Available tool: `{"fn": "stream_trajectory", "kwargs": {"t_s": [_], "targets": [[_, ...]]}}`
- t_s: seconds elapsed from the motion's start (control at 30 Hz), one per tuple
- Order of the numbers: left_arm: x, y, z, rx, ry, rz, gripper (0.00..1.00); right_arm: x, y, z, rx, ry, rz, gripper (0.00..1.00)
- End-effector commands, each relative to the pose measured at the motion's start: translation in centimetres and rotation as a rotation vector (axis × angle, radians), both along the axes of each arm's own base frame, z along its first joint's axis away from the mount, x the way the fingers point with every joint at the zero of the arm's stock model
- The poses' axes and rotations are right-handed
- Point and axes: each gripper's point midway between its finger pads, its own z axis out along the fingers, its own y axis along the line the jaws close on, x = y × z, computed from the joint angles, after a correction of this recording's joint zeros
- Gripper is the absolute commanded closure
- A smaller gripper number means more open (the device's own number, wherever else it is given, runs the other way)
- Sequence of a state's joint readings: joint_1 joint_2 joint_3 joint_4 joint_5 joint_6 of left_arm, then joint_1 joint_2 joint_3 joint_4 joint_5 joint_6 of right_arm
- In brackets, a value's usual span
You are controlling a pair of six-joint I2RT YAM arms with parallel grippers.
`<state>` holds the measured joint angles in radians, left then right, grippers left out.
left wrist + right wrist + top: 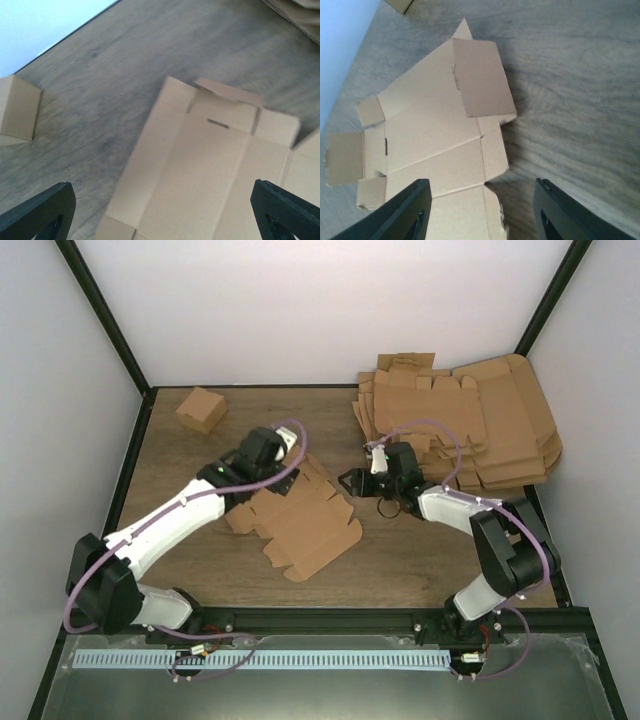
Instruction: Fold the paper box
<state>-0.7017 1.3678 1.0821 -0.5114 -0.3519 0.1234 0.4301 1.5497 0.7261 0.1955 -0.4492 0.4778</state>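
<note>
1. Both hands hold nothing; left hand [161, 192] has its fingers spread wide, right hand [481, 190] has them apart but less widely.
2. Paper box [300, 525] lies flat and unfolded on the table [420, 550], mid-table between the two arms; no wall or flap is standing (one end flap looks slightly lifted in the right wrist view).
3. Key relation: the left hand hovers over the sheet's far-left part, looking down on the slotted panel; the right hand sits just beside the sheet's right edge, with a corner flap beneath the gap of its fingers but not pinched.
4. Long axis seems to run slantwise, from under the left hand toward the near right; not certain, since the left arm covers part of it.
5. Nearer arm: the left, by my reading, since it is already above the cardboard.
6. Around: small folded box [201, 408] in the far-left corner, well apart; stack of flat blanks [470, 420] at far right, behind the right hand and apart from the working sheet.
7. Nothing stands between either hand and the sheet.
8. Judgement: folding has barely begun; the next move likely needs one hand to pin a panel while the other raises a side flap; the loose sheet may slide on the smooth wood.
</note>
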Motion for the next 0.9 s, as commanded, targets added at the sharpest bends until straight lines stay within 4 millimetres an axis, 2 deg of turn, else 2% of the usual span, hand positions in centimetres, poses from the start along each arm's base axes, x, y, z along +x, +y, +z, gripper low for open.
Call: {"fn": "stream_trajectory", "kwargs": {"t_s": [0.0,0.1,0.27,0.4,0.53,0.67,0.8,0.87], "targets": [[3.2,2.0,0.6,-0.163,0.075,0.134,0.0,1.4,1.8,0.6,-0.173,-0.107,0.07,0.31],[5.4,2.6,-1.3,-0.234,0.202,0.161,0.0,2.8,3.3,-0.4,-0.298,-0.146,0.072,0.14],[8.3,2.9,-4.3,-0.26,0.343,0.172,0.0,4.8,5.3,-1.5,-0.382,-0.18,0.067,0.09],[9.7,4.0,-6.6,-0.229,0.407,0.195,0.0,5.8,6.7,-2.4,-0.467,-0.21,0.064,0.1],[10.8,5.1,-7.8,-0.222,0.437,0.196,0.0,6.7,6.5,-2.1,-0.504,-0.258,0.02,0.15],[10.9,5.3,-10.3,-0.162,0.503,0.178,0.02,6.9,6.6,-1.8,-0.507,-0.276,0.021,0.23],[10.8,5.0,-12.3,-0.168,0.556,0.166,0.04,6.5,7.0,-1.8,-0.49,-0.277,0.042,0.26],[10.9,5.2,-13.3,-0.178,0.589,0.162,0.07,6.5,6.9,-1.9,-0.491,-0.283,0.045,0.3]]}}
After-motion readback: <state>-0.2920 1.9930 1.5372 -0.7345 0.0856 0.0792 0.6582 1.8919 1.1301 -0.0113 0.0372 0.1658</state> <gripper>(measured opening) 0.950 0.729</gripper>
